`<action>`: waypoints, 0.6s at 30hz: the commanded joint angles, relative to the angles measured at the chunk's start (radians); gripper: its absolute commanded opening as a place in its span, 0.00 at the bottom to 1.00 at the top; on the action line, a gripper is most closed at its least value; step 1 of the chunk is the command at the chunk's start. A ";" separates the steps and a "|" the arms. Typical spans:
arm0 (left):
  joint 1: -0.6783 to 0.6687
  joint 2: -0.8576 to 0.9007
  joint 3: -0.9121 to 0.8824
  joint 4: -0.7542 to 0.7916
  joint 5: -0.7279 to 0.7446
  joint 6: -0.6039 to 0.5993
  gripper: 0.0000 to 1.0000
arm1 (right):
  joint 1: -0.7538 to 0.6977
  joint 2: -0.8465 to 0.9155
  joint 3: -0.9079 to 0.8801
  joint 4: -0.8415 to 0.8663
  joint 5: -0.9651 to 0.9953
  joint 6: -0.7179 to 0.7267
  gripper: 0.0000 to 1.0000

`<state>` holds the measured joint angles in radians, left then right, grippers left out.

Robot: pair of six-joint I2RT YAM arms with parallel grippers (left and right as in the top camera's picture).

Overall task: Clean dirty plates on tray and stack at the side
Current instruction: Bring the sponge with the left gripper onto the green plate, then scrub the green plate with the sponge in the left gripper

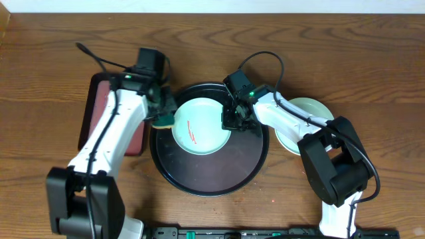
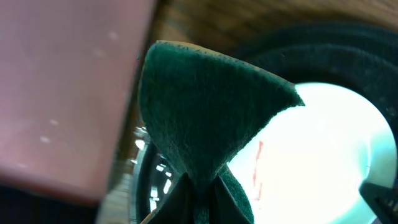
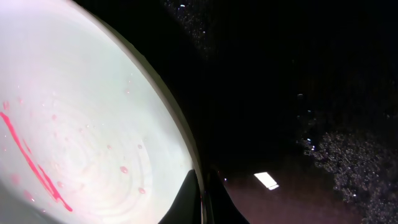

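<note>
Smeared plate sits upper centre on the tray, not yet wiped. Left hand clamps a sponge at its left edge; right hand pinches its right rim. Pale plate at right appears done.

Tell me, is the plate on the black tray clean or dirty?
Dirty. The plate on the tray shows a red smear near its middle, with red droplets in the right wrist view.
</note>
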<state>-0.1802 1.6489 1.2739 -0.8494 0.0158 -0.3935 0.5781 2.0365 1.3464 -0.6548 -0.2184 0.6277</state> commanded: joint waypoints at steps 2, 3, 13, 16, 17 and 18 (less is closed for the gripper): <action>-0.069 0.060 -0.002 -0.007 0.000 -0.099 0.07 | 0.003 0.024 -0.002 -0.010 0.031 0.007 0.01; -0.084 0.076 -0.002 -0.007 -0.001 -0.098 0.07 | 0.003 0.024 -0.002 -0.010 0.031 0.007 0.01; -0.198 0.256 -0.008 0.002 0.003 -0.103 0.08 | 0.003 0.024 -0.002 -0.009 0.031 0.007 0.01; -0.204 0.311 -0.009 0.010 0.065 -0.077 0.07 | 0.003 0.024 -0.002 -0.008 0.031 0.007 0.01; -0.204 0.321 -0.009 0.021 0.111 -0.042 0.07 | 0.003 0.024 -0.002 -0.008 0.031 0.007 0.01; -0.204 0.328 -0.009 0.035 0.169 0.007 0.07 | 0.003 0.024 -0.002 -0.008 0.031 0.007 0.01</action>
<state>-0.3813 1.9182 1.2755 -0.8276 0.0315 -0.4706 0.5781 2.0365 1.3464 -0.6548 -0.2188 0.6277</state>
